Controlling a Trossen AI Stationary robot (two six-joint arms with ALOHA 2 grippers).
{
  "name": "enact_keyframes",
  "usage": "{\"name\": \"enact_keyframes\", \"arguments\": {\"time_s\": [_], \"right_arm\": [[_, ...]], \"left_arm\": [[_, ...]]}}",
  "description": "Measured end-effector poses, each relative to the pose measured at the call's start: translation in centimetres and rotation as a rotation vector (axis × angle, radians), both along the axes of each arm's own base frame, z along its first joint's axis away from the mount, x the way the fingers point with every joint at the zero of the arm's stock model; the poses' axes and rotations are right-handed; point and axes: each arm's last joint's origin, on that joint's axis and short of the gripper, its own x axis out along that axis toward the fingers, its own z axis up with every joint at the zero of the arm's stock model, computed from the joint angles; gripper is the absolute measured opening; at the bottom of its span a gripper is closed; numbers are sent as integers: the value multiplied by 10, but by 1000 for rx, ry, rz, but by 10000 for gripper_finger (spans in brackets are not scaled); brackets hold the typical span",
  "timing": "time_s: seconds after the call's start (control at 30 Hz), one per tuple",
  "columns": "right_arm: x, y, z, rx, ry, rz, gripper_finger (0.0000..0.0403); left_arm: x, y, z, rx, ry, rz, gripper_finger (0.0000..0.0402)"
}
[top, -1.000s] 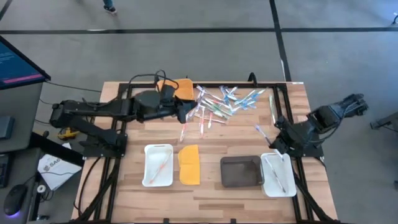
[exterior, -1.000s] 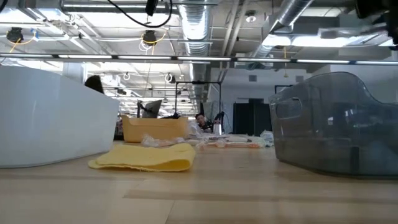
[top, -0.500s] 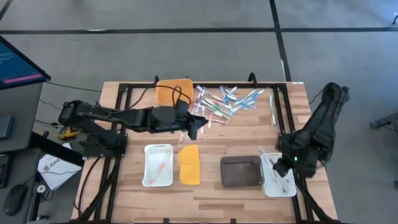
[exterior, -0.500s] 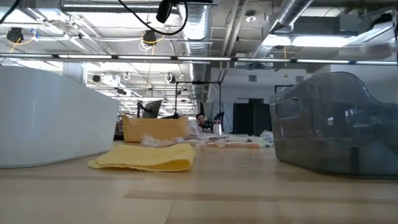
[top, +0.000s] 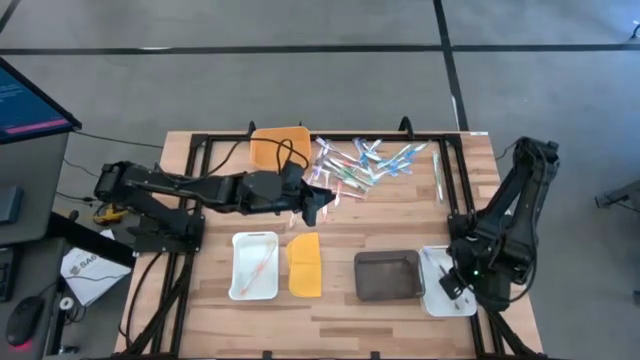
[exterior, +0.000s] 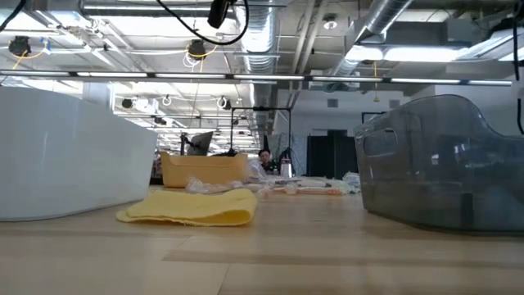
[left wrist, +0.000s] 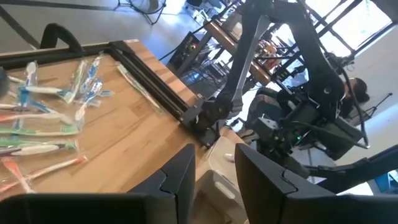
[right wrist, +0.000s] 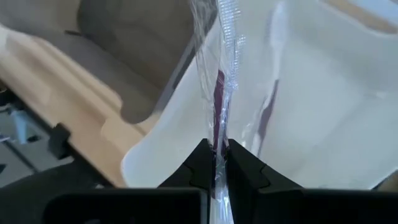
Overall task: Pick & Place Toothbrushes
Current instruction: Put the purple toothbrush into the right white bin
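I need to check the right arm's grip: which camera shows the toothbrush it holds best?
The right wrist view: the wrapped toothbrush stands pinched in the right gripper over the white tray. The high and left wrist views show only the arm above that tray; the low view does not show it.

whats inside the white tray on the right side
The right gripper holds a wrapped toothbrush over the white tray; another wrapped toothbrush lies inside. The arm hides much of the tray from above.
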Motion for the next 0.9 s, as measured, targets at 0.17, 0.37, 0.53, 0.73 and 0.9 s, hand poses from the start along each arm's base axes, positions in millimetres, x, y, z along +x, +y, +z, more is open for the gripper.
{"name": "enact_keyframes", "arguments": {"time_s": [0.17, 0.37, 0.53, 0.73, 0.9], "right_arm": [[-1, -2, -13, -5, 51, 4, 17], [-1, -1, -27, 38, 37, 3, 17], [-1, -2, -38, 46, 37, 2, 17], [-3, -4, -42, 58, 89, 8, 17], [1, -4, -46, 42, 140, -14, 17]], "left_arm": [[0, -4, 1, -20, -13, -11, 108], [-1, -13, 1, -21, -17, -37, 108], [-1, -15, 2, -22, -20, -45, 108], [-1, -15, 2, -30, -30, -43, 108], [-1, -15, 3, -31, -36, -43, 108]]}}
